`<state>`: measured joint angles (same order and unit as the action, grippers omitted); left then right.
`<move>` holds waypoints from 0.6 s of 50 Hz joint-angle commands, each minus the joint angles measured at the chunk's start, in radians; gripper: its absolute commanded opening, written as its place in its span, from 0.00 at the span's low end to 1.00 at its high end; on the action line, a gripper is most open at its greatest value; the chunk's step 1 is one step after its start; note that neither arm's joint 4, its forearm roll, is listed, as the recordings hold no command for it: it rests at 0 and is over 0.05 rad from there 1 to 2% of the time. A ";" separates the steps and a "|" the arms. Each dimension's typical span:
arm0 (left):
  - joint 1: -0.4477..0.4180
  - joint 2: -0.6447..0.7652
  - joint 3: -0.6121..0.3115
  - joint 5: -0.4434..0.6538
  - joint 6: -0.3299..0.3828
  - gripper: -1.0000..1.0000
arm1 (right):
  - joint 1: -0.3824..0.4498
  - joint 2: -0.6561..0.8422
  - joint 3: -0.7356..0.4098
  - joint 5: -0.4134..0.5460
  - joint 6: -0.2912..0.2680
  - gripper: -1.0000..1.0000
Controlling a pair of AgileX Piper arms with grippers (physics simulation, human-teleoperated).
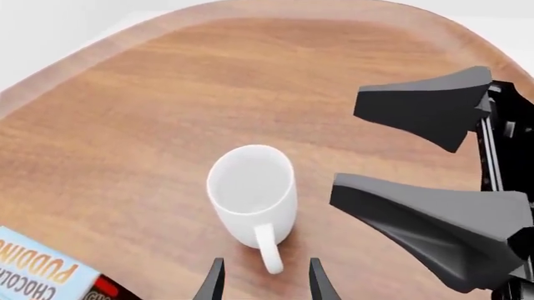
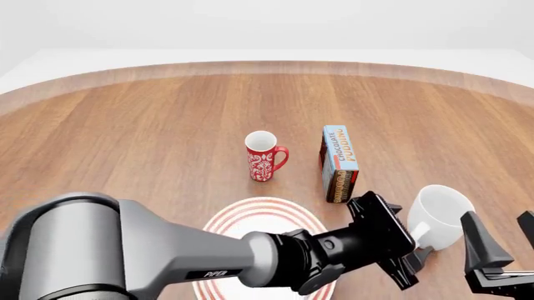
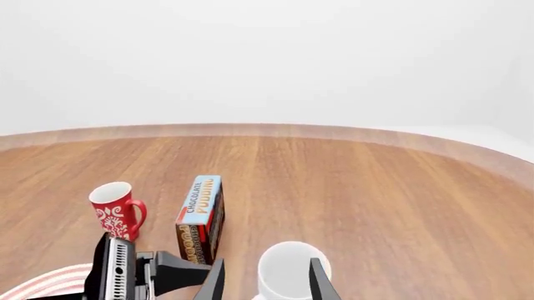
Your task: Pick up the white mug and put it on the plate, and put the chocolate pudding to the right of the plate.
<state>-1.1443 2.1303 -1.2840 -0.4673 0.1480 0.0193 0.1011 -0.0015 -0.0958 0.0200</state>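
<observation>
The white mug (image 2: 439, 214) stands upright on the table at the front right, off the plate; it also shows in the left wrist view (image 1: 252, 190) and the right wrist view (image 3: 286, 270). My left gripper (image 2: 407, 245) reaches across over the plate and is open right at the mug's handle (image 1: 269, 250), which lies between its fingertips (image 1: 212, 284). My right gripper (image 2: 503, 242) is open just right of the mug, apart from it. The plate (image 2: 250, 212) is partly hidden under my left arm. The chocolate pudding (image 2: 339, 164) stands on its side behind the mug, to the back right of the plate.
A red patterned mug (image 2: 265, 156) stands behind the plate, left of the pudding box. My left arm (image 2: 125, 250) fills the front left. My right gripper's fingers (image 1: 434, 112) show close beside the white mug in the left wrist view.
</observation>
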 commanded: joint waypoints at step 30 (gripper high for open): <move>0.002 0.104 -0.121 0.064 0.009 1.00 | 0.000 0.000 0.000 0.000 0.000 1.00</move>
<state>-1.1422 2.2111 -1.3812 -0.4146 0.1582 0.0193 0.1010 -0.0015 -0.0957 0.0200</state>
